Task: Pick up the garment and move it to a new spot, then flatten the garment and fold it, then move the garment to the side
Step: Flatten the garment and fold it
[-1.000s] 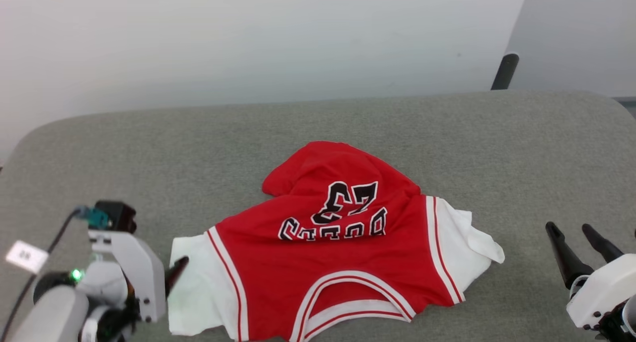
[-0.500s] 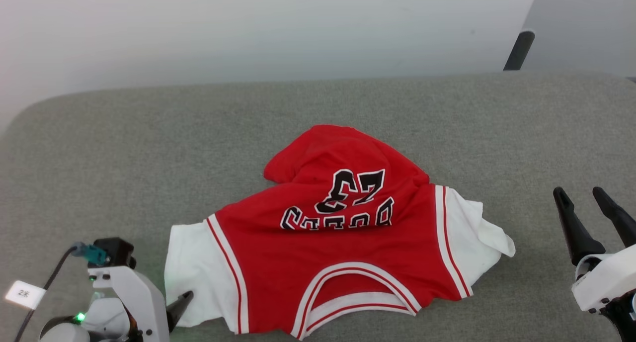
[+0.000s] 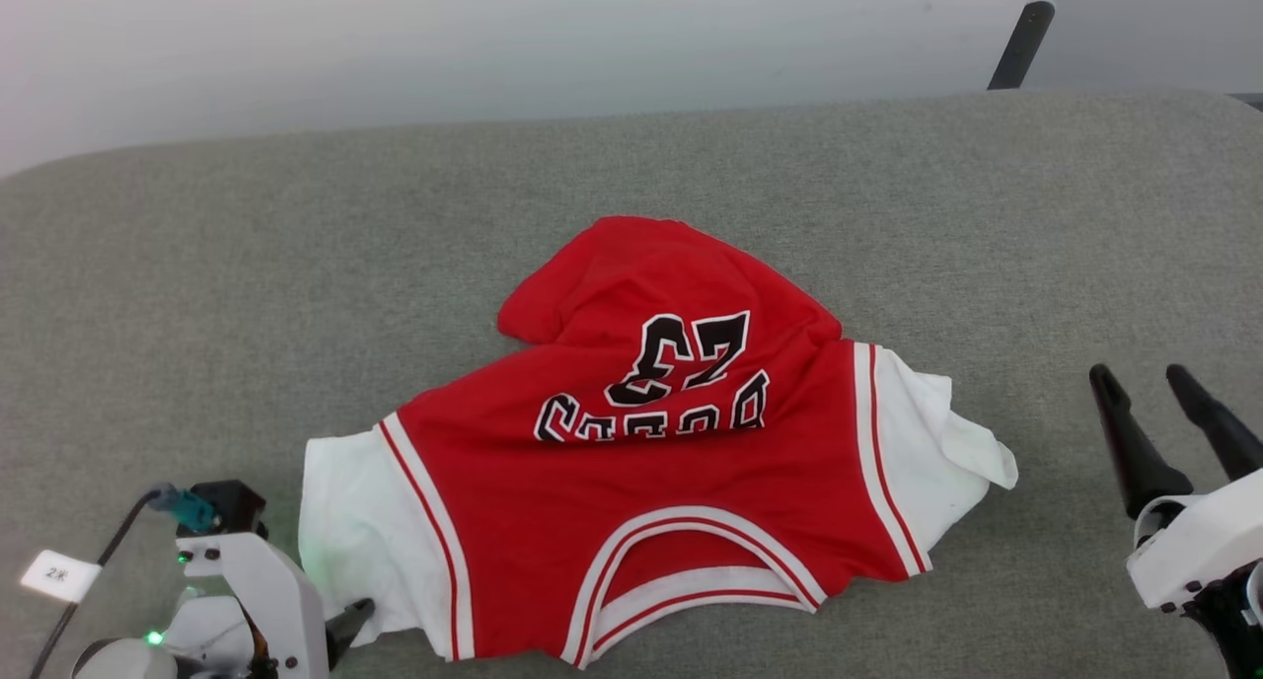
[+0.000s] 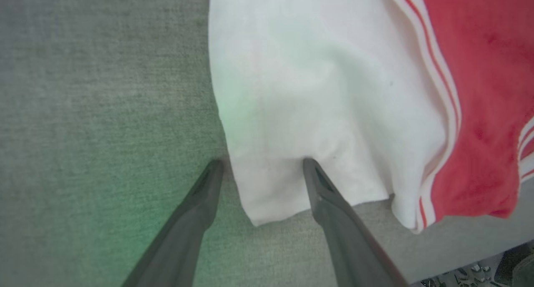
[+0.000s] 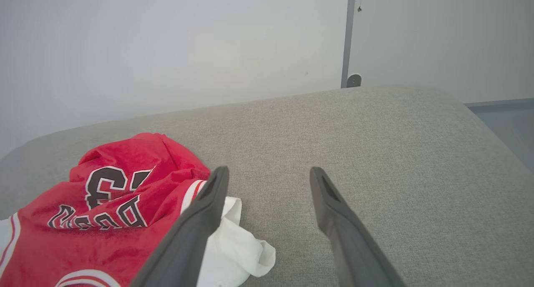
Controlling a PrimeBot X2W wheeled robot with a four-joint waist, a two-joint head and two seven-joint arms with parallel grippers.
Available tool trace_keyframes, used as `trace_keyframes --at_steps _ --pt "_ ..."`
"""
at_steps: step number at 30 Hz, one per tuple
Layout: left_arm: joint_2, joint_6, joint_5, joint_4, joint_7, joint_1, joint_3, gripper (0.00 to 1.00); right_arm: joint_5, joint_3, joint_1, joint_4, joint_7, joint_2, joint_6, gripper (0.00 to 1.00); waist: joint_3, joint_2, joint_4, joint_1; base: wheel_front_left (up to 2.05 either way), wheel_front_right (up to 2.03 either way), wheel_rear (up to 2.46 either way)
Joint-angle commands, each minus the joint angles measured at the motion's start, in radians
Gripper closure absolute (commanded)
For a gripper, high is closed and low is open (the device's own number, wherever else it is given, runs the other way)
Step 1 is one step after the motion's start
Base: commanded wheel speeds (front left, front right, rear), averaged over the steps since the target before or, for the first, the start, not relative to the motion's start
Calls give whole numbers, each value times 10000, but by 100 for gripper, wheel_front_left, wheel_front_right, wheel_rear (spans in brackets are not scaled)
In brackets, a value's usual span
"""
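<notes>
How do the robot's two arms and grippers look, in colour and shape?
Both the left gripper and the right gripper have two long, dark grey, tapering fingers on a white housing. At the left wrist there are a black cable with a teal connector, a small white tag with dark marking, and a green light.

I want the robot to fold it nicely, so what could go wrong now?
The left pincer is open around just a corner of the white sleeve of the shirt, so it might slip out. The shirt's far part is bunched and the right pincer sits apart, so a one-sleeve lift might crumple it more.
</notes>
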Motion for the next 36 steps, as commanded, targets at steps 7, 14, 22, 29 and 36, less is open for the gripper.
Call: trace_keyframes --at_steps 7,14,22,29,36 --pt "-472 -310 -344 709 455 -14 -434 100 201 207 -45 234 1130 -89 -6 0 134 0 -54 0 0 0 0" --pt "-486 -396 -148 721 249 -375 -490 100 428 451 -83 456 2629 -398 -6 0 300 0 82 0 0 0 0" --pt "-682 -503 -26 736 165 -768 -711 100 332 634 -507 1020 3393 -703 -6 0 568 0 428 0 0 0 0" --pt "-878 -623 87 721 87 -1120 -932 100 310 996 -1022 2051 3529 -864 -6 0 891 0 735 0 0 0 0" --pt "-1024 -715 153 902 35 -1326 -1089 100 412 1517 -1464 3508 3726 -859 -6 0 980 0 879 0 0 0 0"
